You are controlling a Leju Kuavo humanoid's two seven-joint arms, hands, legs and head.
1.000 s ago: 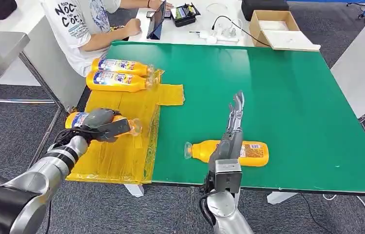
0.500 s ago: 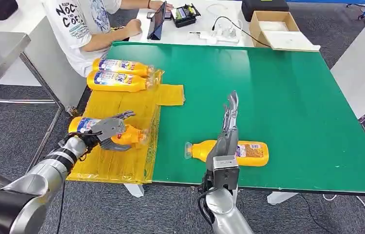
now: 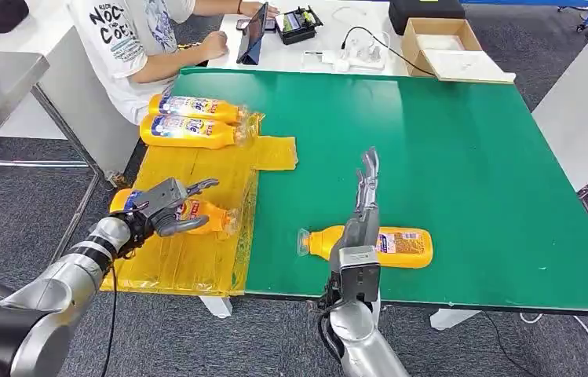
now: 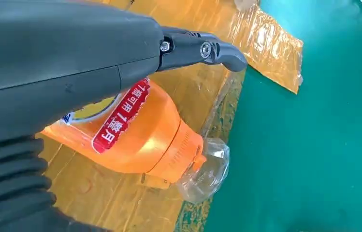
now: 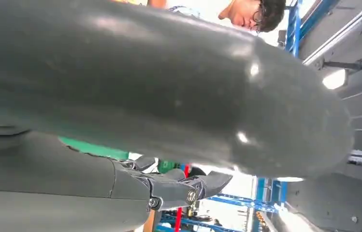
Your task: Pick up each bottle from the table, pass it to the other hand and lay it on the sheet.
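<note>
1. On the yellow sheet [image 3: 196, 236], seen from the head, a bottle [image 3: 204, 214] lay under the left robot hand [image 3: 166, 210], fingers spread, gripping nothing. The right robot hand [image 3: 365, 206] stood flat, fingers straight and empty, over another bottle [image 3: 400, 245] on the green surface [image 3: 471, 157].
2. Left wrist: the orange bottle [image 4: 140, 140] lay on the sheet [image 4: 96, 198], a finger [image 4: 203, 48] above it.

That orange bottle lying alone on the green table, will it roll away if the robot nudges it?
Probably. The orange bottle lies on its side and looks rounded, so a sideways push may roll it across the smooth green table. Its glossy plastic might also slip in the right hand.
</note>
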